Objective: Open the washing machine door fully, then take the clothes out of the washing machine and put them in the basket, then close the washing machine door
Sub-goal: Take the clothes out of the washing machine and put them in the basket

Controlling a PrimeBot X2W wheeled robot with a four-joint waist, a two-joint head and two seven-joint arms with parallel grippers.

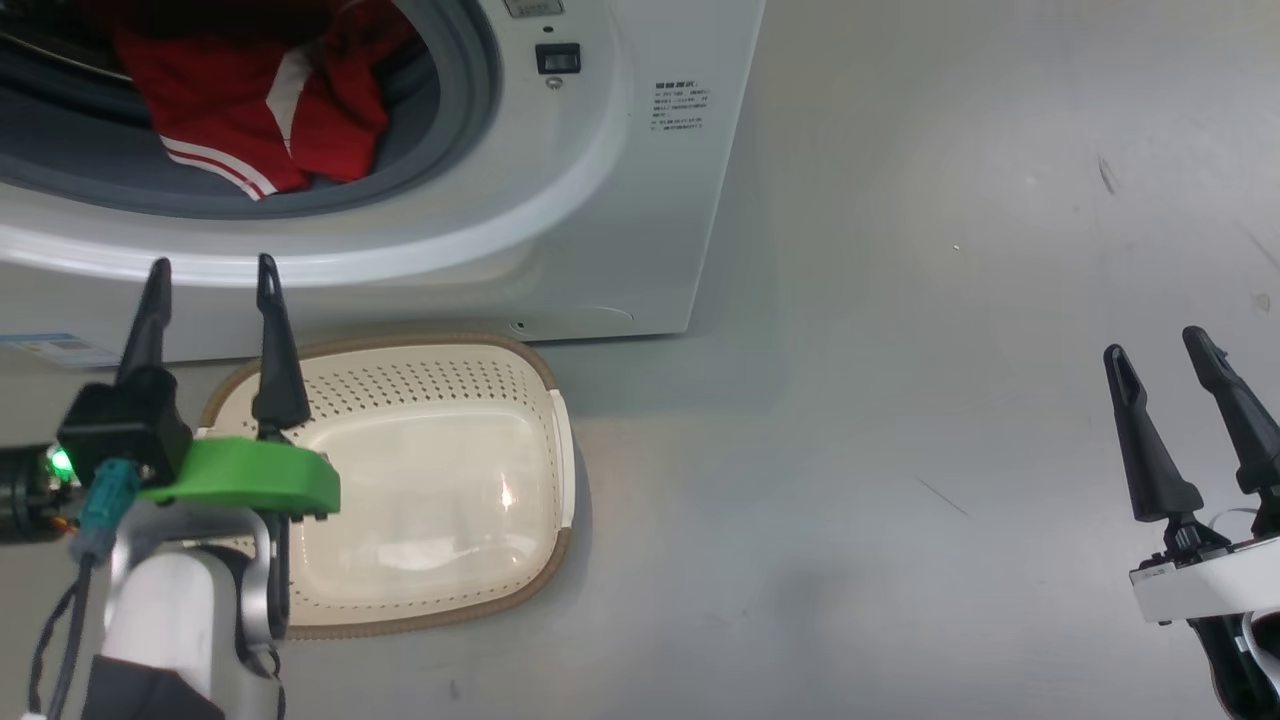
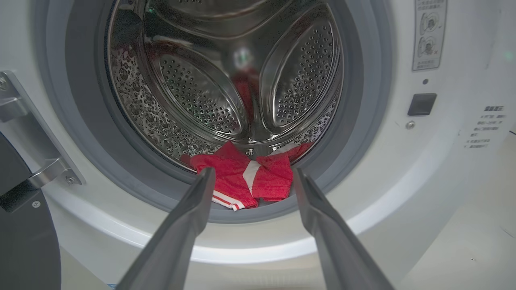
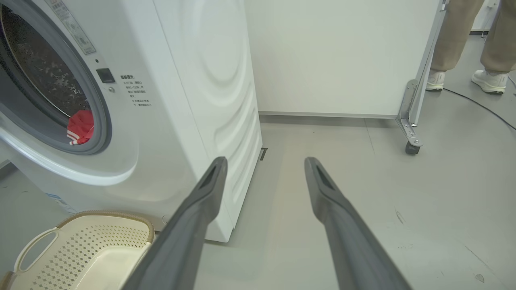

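Observation:
The white washing machine (image 1: 600, 200) stands with its port uncovered. Red clothes (image 1: 260, 110) with white stripes lie at the drum's front lip, over the grey gasket. In the left wrist view the clothes (image 2: 242, 181) sit just beyond my open left gripper (image 2: 252, 177), whose jaws frame them without touching. The door's black edge (image 2: 24, 237) and its hinge show at that view's left, swung aside. The cream basket (image 1: 540, 380) rests empty on the floor below the port, under my left gripper (image 1: 213, 280). My right gripper (image 1: 1160, 350) hangs open and empty over bare floor to the right.
A white wheeled panel (image 3: 411, 121) stands behind the machine's right side. A person's legs and white shoes (image 3: 487, 80) are past it, with a black cable (image 3: 483, 108) on the floor. Grey floor stretches right of the machine.

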